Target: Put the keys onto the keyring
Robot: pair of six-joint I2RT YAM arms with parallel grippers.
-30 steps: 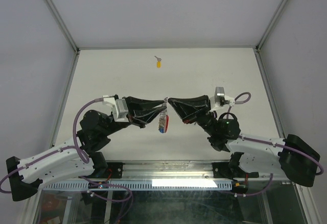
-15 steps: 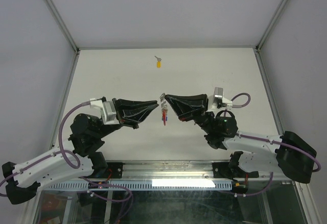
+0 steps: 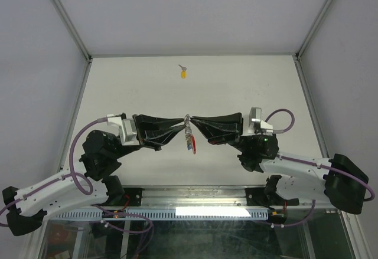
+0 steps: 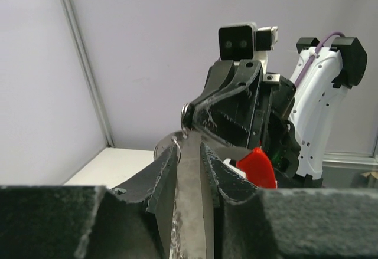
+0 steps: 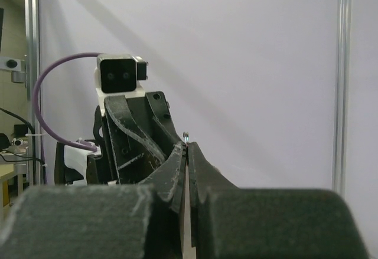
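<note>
1. White matte table point(image 3: 248, 88) up top, pale grey walls point(image 3: 177, 11) and aluminium posts point(image 3: 65, 16) boxing it in, and two arms nose to nose at centre frame!
2. The overhead view gives the layout. The left gripper point(image 3: 183, 121) and right gripper point(image 3: 192, 119) meet tip to tip. The keyring point(image 3: 188, 130) dangles just beneath that meeting point, with its curved red strip point(image 3: 192, 143) lowest.
3. Only that view catches the yellow-headed key point(image 3: 183, 74), lying alone near the table's far edge at upper centre, well apart from both arms.
4. The left wrist view goes in close. Its black, rough-textured fingers point(image 4: 159, 176) stand a narrow slit apart with shiny silver metal in the slit. Whether they pinch it, I cannot tell. Glossy red plastic peeks out right of centre.
5. In the right wrist view the jaws are pressed fully together, clamped on the keyring, and a thin wire loop pokes up from the tips. The opposing arm's black triangular fingers and square camera box point(image 5: 121, 75) face us against a plain wall.
</note>
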